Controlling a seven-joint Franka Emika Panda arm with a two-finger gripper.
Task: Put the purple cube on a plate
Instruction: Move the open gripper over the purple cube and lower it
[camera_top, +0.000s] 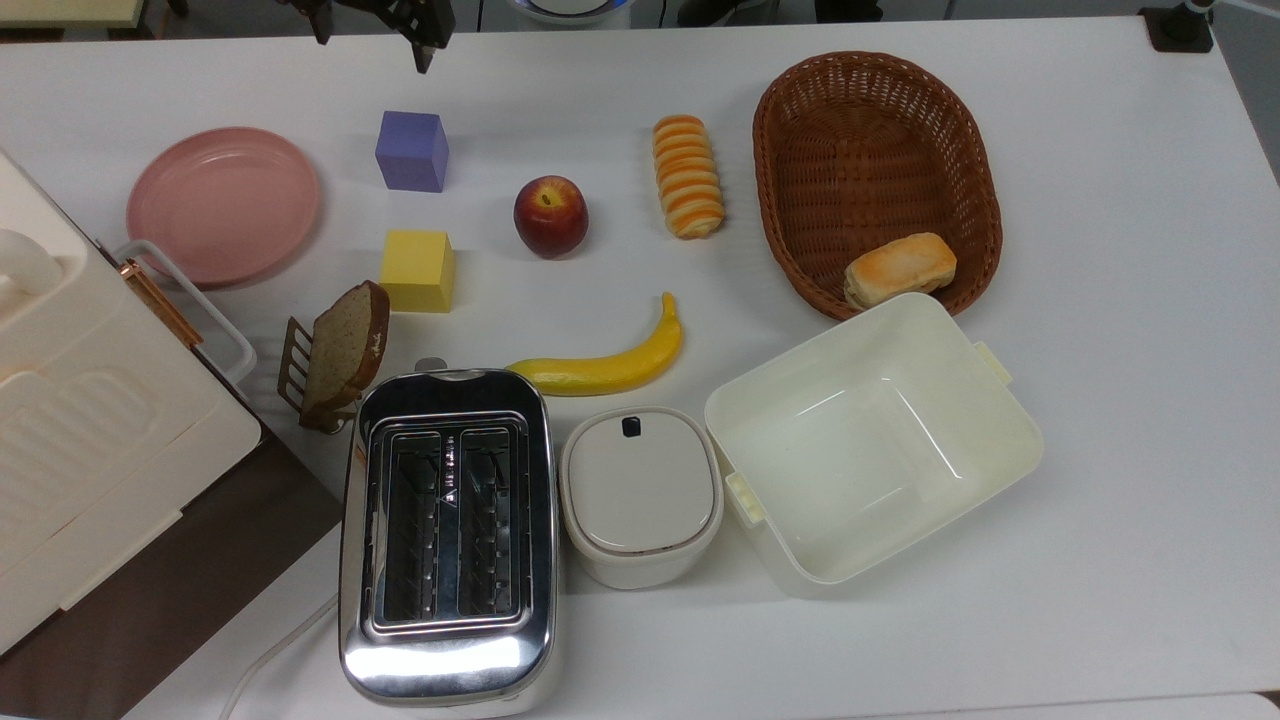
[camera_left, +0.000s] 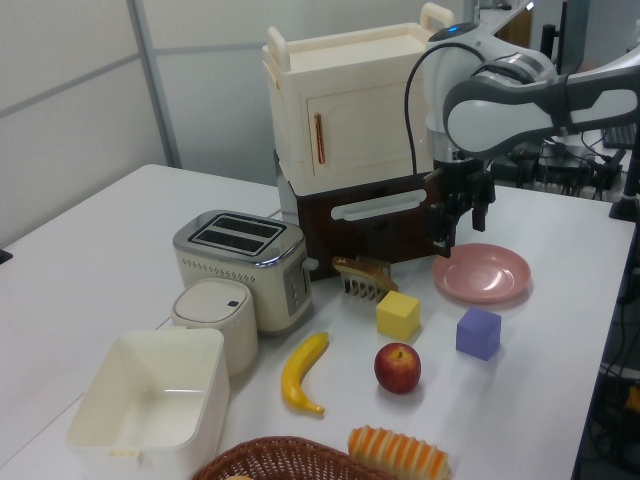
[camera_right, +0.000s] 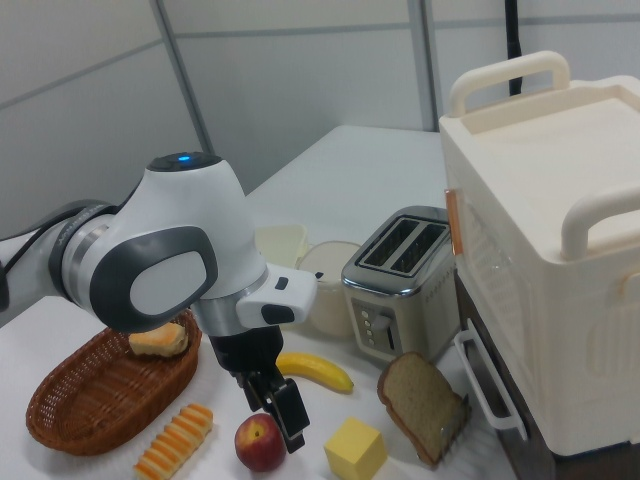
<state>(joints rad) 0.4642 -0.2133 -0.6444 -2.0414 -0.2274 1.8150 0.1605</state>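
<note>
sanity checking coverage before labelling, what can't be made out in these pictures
1. Top view: the gripper is cut off by the top edge, so its wrist is unseen.
2. Left view: the basket is cut by the bottom edge, and its inside is hidden.
3. Right view: the apple is partly covered by a gripper finger.
4. Top view: the lidded container has its contents hidden by the lid.

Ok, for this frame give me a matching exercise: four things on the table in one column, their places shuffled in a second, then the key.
Things:
1. purple cube
2. bread roll
3. bread slice
4. banana

Places:
A. in the wicker basket
B. on the bare table between the plate and the apple
C. just beyond the toaster
D. leaning on a small rack

Pairs: 1-B, 2-A, 3-D, 4-C
</note>
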